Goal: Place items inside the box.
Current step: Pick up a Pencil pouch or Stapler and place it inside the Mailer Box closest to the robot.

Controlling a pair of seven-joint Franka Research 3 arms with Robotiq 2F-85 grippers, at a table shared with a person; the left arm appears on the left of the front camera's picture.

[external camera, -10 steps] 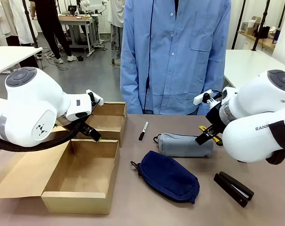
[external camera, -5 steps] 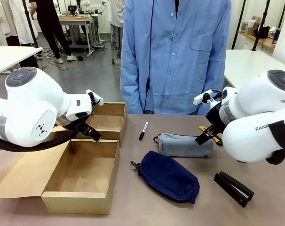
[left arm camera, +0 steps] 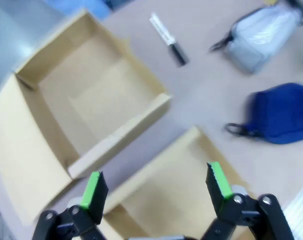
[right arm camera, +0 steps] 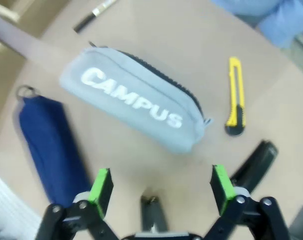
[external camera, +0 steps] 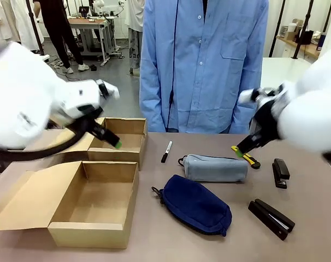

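Both arms have left their low rest of a second ago and now sweep, blurred, over the tabletop (external camera: pixel 318 196). The left claw (external camera: pixel 112 141) has risen and hangs over the far box (external camera: pixel 134 126), at its left side. In its wrist view the left claw (left arm camera: pixel 155 185) is spread wide with nothing between the green pads. The right claw (external camera: pixel 243 150) has swung up near the yellow-black utility knife (external camera: pixel 248 159). Its wrist view shows the right claw (right arm camera: pixel 161 184) also spread and empty, above the grey "CAMPUS" pencil case (right arm camera: pixel 134 105).

That lift has uncovered a smaller black stapler-like thing (external camera: pixel 280 173) at the right, beyond the black stapler (external camera: pixel 271 218).

Nothing else has shifted. The black marker (external camera: pixel 166 151) lies left of the pencil case, and the navy pouch (external camera: pixel 195 204) lies nearer, in the middle. The near box (external camera: pixel 61 232) and the far box hold nothing.

So the packing is likely just starting. The right claw is rising away from the tabletop, and no item is gripped yet.
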